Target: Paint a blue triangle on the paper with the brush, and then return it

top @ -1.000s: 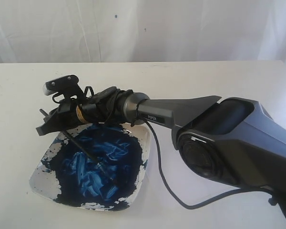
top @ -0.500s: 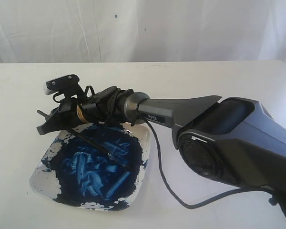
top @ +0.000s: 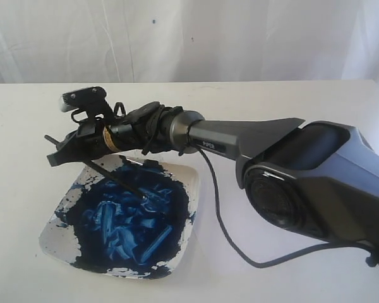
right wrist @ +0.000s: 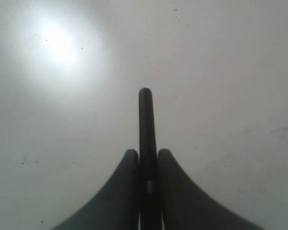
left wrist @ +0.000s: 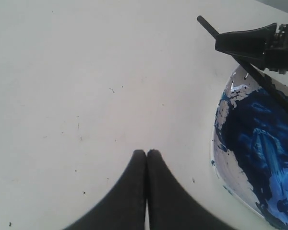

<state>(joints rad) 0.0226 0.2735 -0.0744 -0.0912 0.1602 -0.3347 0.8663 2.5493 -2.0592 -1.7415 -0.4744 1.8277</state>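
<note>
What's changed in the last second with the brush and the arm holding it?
The right gripper, jaws shut on the brush, has lifted slightly. This dragged the brush tip from the middle of the blue paint toward the far side of the dish. The tip still seems to be in the paint. The dish has not moved, and nothing was picked up or let go.

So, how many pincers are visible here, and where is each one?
2. The right pincer is over the edge of the dish, shut on the brush. The left pincer is shut, over the table beside the dish; the exterior view does not show it.
</note>
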